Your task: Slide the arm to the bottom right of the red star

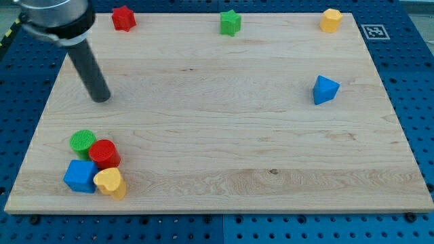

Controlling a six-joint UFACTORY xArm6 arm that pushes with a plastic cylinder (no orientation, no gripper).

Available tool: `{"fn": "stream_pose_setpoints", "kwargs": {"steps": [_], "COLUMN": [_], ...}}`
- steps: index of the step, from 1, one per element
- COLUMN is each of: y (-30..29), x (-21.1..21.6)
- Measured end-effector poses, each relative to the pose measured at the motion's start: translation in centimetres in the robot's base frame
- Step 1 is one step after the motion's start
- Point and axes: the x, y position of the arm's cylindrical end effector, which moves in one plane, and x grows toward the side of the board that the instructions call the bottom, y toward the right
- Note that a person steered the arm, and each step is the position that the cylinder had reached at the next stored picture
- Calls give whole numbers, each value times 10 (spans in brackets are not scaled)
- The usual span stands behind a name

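My tip rests on the pale wooden surface at the view's left, touching no block; I carry no fingers, only a dark rod. The red star-shaped block sits above it, near the view's top-left corner.

My tip rests on the surface near its left edge, well below the red star at the top-left corner.
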Motion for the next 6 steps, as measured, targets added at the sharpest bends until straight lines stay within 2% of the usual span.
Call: {"fn": "stream_pose_setpoints", "kwargs": {"steps": [2,5,6], "y": [140,143,127], "x": [6,8,-27]}}
